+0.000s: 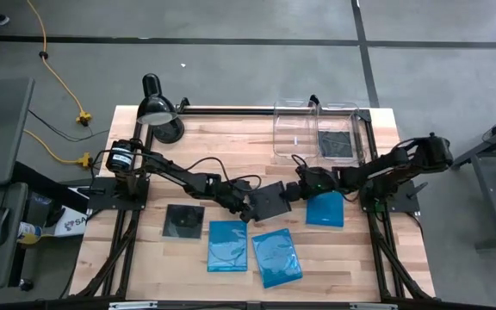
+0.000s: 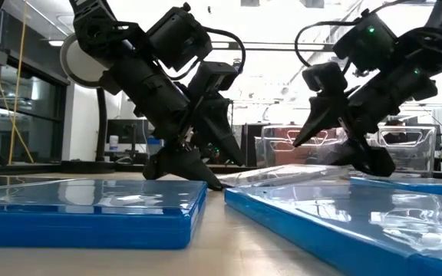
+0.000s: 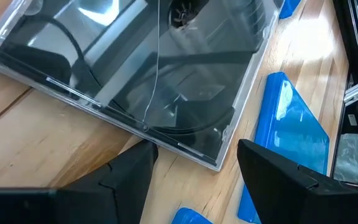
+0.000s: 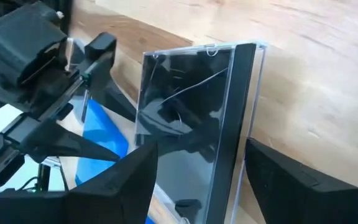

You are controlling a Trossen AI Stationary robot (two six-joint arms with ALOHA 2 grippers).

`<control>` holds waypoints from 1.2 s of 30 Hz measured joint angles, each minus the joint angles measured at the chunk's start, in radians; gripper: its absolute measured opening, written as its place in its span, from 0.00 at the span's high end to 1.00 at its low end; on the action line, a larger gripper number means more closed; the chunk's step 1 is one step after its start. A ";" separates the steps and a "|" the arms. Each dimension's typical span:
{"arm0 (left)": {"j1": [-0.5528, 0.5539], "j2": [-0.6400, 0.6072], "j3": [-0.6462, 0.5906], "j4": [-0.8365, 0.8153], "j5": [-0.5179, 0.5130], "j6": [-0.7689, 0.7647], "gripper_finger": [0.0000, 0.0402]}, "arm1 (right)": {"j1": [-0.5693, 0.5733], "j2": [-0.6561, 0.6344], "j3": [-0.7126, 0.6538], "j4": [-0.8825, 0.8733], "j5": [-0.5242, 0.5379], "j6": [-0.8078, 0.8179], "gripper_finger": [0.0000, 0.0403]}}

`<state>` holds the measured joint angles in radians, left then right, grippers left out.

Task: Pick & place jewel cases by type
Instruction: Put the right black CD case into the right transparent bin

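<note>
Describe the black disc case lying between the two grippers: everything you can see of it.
The black disc case is a thin square of glossy dark plastic with a clear front cover and clear edges, closed. It lies flat on the wooden table, mid-table, turned at an angle. The left gripper and right gripper flank it on opposite sides, jaws open, at its edges. Whether either touches it is unclear. A blue case lies just beyond the right gripper.
</note>
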<state>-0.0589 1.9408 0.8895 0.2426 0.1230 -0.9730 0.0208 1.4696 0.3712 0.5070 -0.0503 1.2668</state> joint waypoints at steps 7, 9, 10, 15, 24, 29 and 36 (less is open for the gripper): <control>0.000 0.000 0.000 0.001 -0.001 0.000 0.41 | 0.019 -0.001 0.001 0.036 0.012 -0.036 0.44; 0.000 0.000 -0.001 0.002 0.000 0.000 0.41 | 0.022 -0.003 0.001 0.057 0.013 -0.045 0.44; 0.000 0.000 -0.001 0.003 0.000 0.000 0.41 | 0.022 -0.008 0.001 0.062 0.014 -0.046 0.44; 0.000 0.000 -0.002 0.008 0.000 0.000 0.41 | 0.023 -0.064 0.009 0.124 0.003 -0.075 0.44; 0.000 0.007 -0.002 0.054 -0.017 0.005 0.41 | 0.033 -0.129 0.031 -0.006 -0.055 -0.085 0.44; 0.000 0.007 -0.002 0.054 -0.018 0.002 0.41 | 0.043 -0.111 0.032 -0.012 -0.032 -0.071 0.44; 0.000 0.007 -0.001 0.054 -0.024 0.000 0.41 | 0.043 -0.108 0.030 0.013 -0.037 -0.071 0.44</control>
<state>-0.0593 1.9476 0.8883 0.2970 0.0994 -0.9726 0.0635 1.3613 0.4015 0.5199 -0.0874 1.1959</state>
